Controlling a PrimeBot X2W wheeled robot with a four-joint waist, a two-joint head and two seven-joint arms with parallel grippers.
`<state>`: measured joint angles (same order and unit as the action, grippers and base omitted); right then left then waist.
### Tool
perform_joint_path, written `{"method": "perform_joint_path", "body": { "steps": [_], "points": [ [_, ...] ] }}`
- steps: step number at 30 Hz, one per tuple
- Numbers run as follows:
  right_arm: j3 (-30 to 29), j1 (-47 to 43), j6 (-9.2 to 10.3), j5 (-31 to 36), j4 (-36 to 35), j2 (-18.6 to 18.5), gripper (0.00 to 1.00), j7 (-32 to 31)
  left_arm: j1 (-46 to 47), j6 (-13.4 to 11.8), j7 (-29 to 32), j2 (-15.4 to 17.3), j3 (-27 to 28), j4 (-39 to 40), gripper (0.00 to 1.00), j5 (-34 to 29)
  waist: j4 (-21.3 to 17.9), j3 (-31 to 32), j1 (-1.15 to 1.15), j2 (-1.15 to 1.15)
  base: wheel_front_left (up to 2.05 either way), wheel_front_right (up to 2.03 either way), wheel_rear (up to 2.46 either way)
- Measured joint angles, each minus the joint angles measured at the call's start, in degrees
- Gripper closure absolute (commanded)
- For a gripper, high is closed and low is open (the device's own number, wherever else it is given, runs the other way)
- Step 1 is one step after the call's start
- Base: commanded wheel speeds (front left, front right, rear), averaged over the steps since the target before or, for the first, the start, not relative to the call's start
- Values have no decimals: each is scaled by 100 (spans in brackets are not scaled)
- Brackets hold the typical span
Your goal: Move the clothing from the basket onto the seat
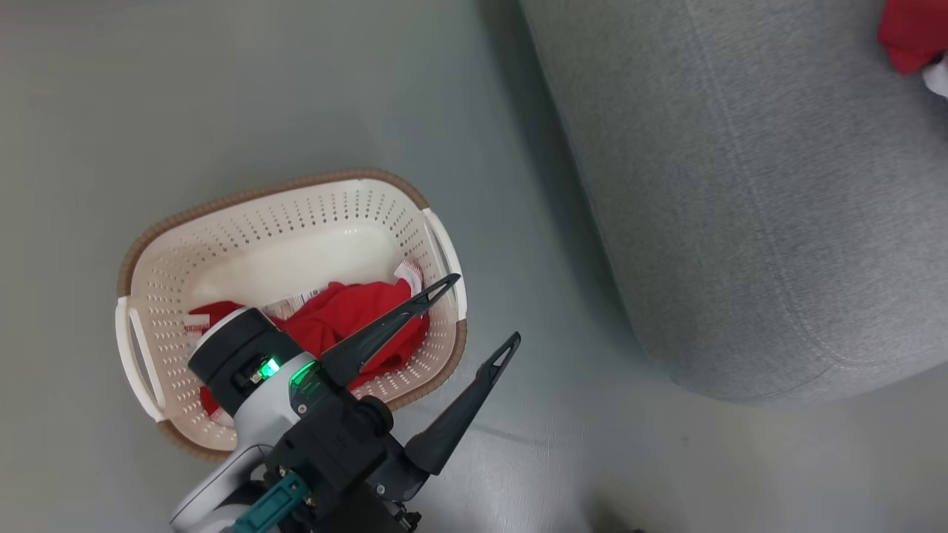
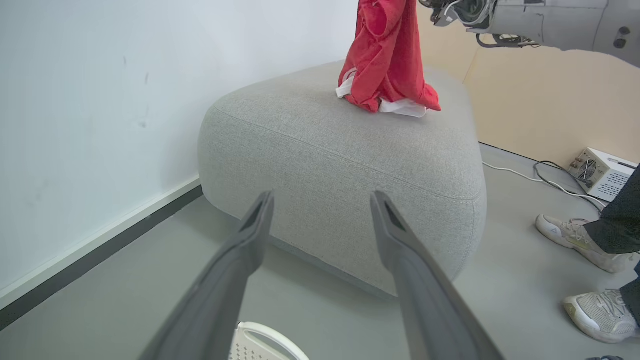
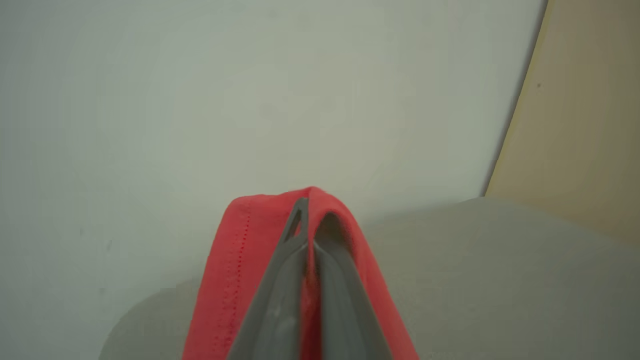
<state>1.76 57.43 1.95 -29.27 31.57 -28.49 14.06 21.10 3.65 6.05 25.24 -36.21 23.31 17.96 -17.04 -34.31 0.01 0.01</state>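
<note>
Grey floor, red clothing split between basket and seat

Grey floor (image 1: 222, 89) lies under the cream basket (image 1: 244, 244) at the lower left of the head view. The grey seat (image 1: 740, 185) fills the upper right, well apart from the basket. Red clothing (image 1: 348, 314) lies bunched in the basket's lower right part. The left claw (image 1: 486, 307) stands wide and empty, one finger over the basket's rim and the other over the floor. At upper centre of the left wrist view, a red garment (image 2: 385, 65) hangs from above with its lower end resting on the seat top. The right claw (image 3: 311, 210) is pinched tight on red fabric, seemingly that same garment. A person's pale shoes (image 2: 575, 240) stand at the right edge.
</note>
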Motion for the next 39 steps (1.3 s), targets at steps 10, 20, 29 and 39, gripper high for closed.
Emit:
{"method": "perform_joint_path", "body": {
  "steps": [10,20,29,39],
  "points": [
    [83,-291,5,-74,804,405,100,-33,100,45,14,44,32,-27,0,0,90,-263,0,0,0,0,0],
    [163,-320,-47,-94,1270,578,0,15,104,49,-120,41,54,-286,0,11,47,-70,-1,-1,0,0,0],
    [318,-851,-151,20,1388,823,0,23,89,87,-282,-55,57,-561,0,64,-4,318,-1,-1,0,0,0],
    [366,-1452,-153,199,946,923,0,42,-66,-73,-475,-280,78,-924,0,245,12,817,-2,-1,0,0,0]
  ]
}}
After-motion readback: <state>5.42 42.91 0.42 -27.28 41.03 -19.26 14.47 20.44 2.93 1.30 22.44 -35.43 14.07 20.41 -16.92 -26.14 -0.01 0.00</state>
